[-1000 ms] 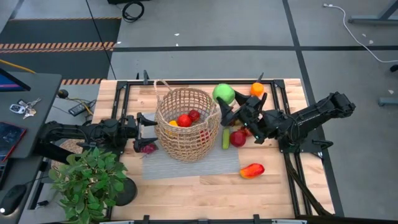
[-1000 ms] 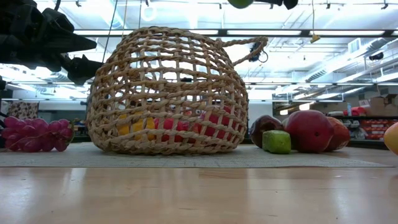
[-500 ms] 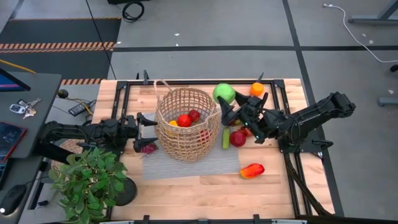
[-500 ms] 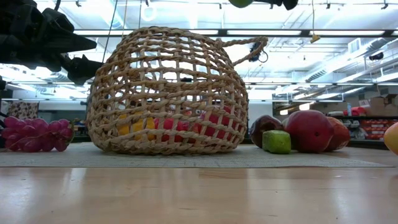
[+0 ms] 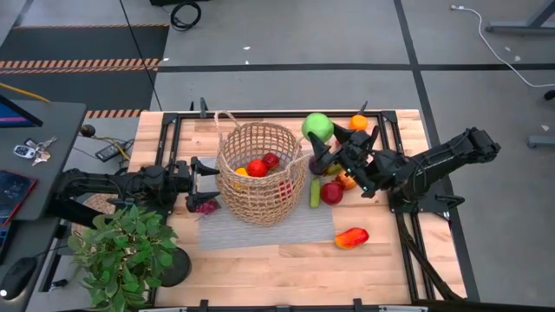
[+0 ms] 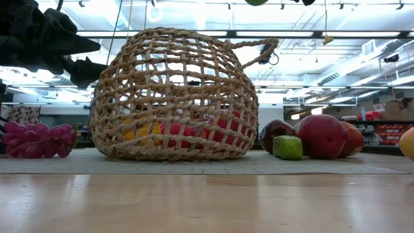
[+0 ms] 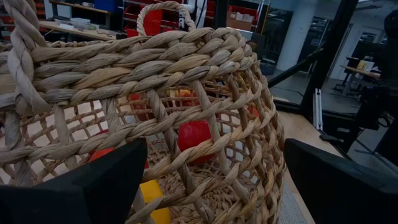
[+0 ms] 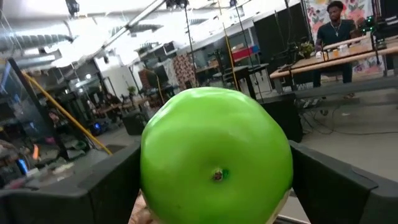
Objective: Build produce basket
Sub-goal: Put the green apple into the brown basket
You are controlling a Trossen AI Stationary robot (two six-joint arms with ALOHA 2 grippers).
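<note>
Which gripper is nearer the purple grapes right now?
Left. The left gripper hovers open just above the grapes, beside the basket; the right gripper holds a green apple across it.

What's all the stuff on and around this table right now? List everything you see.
basket: one, tan wicker, on the grey mat, table centre
produce in the basket: red and yellow pieces, count unclear
green apple: one, held above the table, right of the basket
orange: one, far right of the table
cucumber: one, green, right of the basket
red fruits: several, beside the cucumber
red-orange pepper: one, near right
grapes: one purple bunch, left of the basket
potted plant: one, green, near-left corner
left gripper: open, facing the basket
right gripper: holding the green apple
</note>
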